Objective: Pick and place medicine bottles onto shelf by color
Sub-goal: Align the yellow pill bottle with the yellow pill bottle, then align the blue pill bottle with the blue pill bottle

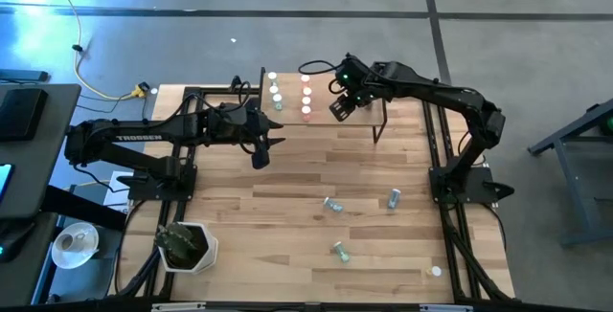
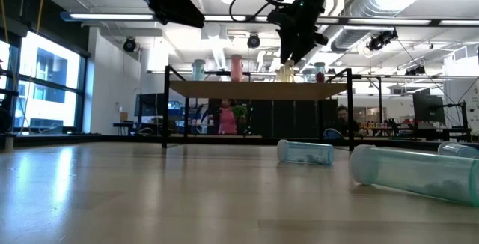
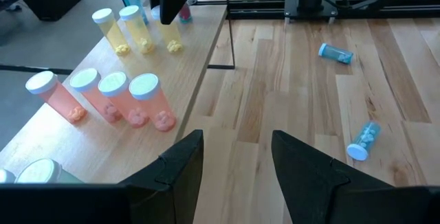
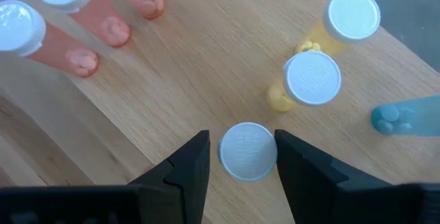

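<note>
Fingers of the right gripper (image 4: 242, 157) stand on either side of a yellow bottle (image 4: 247, 151), its white cap seen from above between them; whether they pinch it or have just let go cannot be told, though they look close against the cap. That bottle stands upright on the shelf (image 1: 326, 116), in line with two other yellow bottles (image 4: 313, 80), with the pink bottles (image 3: 113, 97) in a row further along. I judge these bottles light, stiff and smooth, easy to tip; the cap or upper body is the sensible place to hold. Left gripper (image 3: 234, 162) hangs above the tabletop (image 1: 287, 216) beside the shelf, its fingers apart and holding nothing. High view shows the teal bottles (image 1: 333, 205) lying scattered on the tabletop; the low view shows them on their sides and the shelf's thin legs, while only the right wrist view shows the cap between the fingers.
</note>
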Controlling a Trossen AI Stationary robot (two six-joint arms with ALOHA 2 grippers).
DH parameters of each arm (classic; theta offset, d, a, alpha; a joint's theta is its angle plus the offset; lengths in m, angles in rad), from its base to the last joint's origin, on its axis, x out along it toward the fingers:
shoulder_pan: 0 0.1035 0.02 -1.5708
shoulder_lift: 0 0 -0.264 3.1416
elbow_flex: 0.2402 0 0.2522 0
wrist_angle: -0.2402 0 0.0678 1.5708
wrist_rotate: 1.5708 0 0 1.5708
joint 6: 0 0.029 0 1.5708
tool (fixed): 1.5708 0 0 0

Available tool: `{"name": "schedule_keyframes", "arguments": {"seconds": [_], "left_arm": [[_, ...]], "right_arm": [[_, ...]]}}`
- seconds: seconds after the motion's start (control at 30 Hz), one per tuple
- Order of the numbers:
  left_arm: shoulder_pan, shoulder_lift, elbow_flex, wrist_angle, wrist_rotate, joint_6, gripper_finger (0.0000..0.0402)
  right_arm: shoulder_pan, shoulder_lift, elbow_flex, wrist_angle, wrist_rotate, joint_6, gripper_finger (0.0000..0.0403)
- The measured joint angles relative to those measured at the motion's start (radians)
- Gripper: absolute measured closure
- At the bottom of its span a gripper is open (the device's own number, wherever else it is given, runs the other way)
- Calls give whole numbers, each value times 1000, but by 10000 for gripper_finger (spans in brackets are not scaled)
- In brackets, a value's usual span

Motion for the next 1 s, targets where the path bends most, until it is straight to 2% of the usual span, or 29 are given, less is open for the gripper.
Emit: {"name": "schedule_keyframes", "arguments": {"seconds": [0.6,0.8,1.0], "left_arm": [[0,0,0,-1,2,0,241],[0,0,0,-11,2,0,241],[0,0,0,-11,2,0,241]], "right_arm": [[17,-110,1,14,4,-17,249],[85,-172,1,14,17,-45,249],[211,-205,1,-46,132,-45,249]]}}
